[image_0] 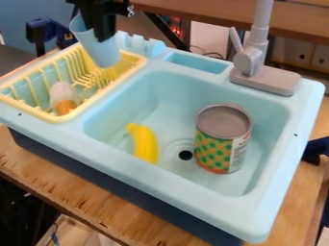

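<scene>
The black gripper (103,33) is at the upper left, over the back of the yellow dish rack (83,113), shut on a light blue cup (97,48). The cup hangs tilted above the rack's back right part. In the rack's front part lies a white and orange object (63,98). Inside the light blue sink (180,86), a yellow banana (144,143) lies left of the drain, and a tin can (221,139) with a green and orange label stands upright to the drain's right.
A grey faucet (263,62) rises from the sink's back right edge, beside a small recessed tray (196,62). The sink unit sits on a wooden table (83,185). Blue clamps (45,32) stand behind the left side and at the right edge.
</scene>
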Action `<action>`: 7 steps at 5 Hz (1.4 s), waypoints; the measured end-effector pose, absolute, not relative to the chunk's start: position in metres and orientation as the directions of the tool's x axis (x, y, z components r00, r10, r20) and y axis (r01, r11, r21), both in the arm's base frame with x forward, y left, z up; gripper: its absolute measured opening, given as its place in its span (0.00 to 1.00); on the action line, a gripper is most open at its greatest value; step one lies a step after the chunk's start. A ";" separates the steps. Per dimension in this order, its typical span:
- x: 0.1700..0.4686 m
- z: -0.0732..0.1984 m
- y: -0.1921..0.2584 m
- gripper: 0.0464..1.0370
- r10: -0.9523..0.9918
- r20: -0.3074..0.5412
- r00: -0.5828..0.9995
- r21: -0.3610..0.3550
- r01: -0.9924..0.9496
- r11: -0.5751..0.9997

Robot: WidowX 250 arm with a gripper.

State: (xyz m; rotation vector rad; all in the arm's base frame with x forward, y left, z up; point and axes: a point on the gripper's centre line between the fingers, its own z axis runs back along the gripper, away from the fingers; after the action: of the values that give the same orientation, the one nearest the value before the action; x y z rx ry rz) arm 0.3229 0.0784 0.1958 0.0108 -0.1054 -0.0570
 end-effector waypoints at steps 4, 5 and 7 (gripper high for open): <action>0.337 0.153 0.065 0.05 -0.085 0.026 0.996 -0.055 0.087 0.995; 0.342 0.152 0.065 0.08 -0.086 0.024 0.996 -0.061 0.088 0.994; 0.353 0.154 0.073 0.58 0.012 0.016 1.000 -0.133 -0.009 0.991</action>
State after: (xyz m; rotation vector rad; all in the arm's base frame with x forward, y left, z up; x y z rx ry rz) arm 0.3531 0.0731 0.1538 -0.1330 -0.0169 0.0104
